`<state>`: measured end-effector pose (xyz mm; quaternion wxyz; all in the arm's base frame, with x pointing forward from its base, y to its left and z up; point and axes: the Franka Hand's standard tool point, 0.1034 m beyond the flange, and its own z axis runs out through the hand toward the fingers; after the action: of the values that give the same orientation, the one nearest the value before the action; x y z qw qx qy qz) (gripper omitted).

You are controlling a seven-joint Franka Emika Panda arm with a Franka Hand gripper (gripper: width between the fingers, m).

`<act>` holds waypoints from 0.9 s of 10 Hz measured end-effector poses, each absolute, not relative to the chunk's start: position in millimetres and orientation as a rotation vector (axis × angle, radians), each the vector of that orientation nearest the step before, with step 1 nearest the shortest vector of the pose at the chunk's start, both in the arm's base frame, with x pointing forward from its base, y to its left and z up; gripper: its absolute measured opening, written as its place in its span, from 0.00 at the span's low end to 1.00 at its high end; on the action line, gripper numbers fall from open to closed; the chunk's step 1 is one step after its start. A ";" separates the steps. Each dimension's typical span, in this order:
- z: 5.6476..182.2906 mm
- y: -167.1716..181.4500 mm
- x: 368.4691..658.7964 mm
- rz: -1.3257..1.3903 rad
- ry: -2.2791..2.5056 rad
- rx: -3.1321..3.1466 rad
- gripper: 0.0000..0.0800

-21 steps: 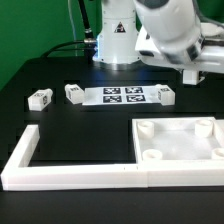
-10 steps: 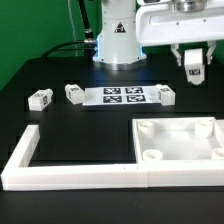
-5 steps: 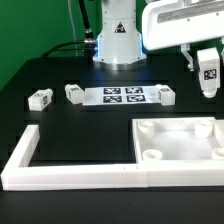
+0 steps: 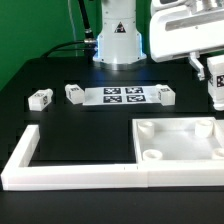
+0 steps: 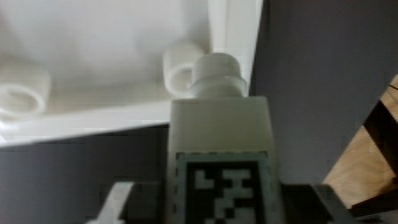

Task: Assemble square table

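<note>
The white square slab (image 4: 178, 141) with raised rim and round corner sockets lies at the exterior view's right, against the border wall. My gripper (image 4: 214, 84) is shut on a white tagged leg (image 4: 215, 89) and holds it upright above the slab's far right corner. In the wrist view the held leg (image 5: 221, 140) points its peg at a corner socket (image 5: 183, 66) of the slab (image 5: 98, 45); the fingers (image 5: 118, 205) flank the leg. Three more tagged legs lie on the table: one (image 4: 40, 98), a second (image 4: 74, 93), a third (image 4: 165, 95).
The marker board (image 4: 120, 96) lies between two loose legs. The long white L-shaped border wall (image 4: 70, 175) runs along the front and the exterior view's left. The robot base (image 4: 117, 35) stands at the back.
The gripper, holding the leg, has moved toward the exterior view's right and slightly up, from behind the slab to above its far right corner.
</note>
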<state>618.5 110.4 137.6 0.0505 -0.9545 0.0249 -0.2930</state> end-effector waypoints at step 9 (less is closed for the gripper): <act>130.3 91.0 647.9 -0.934 -0.116 -2.967 0.36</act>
<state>647.9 91.0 130.3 0.0143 -0.9531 -0.0373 -0.3001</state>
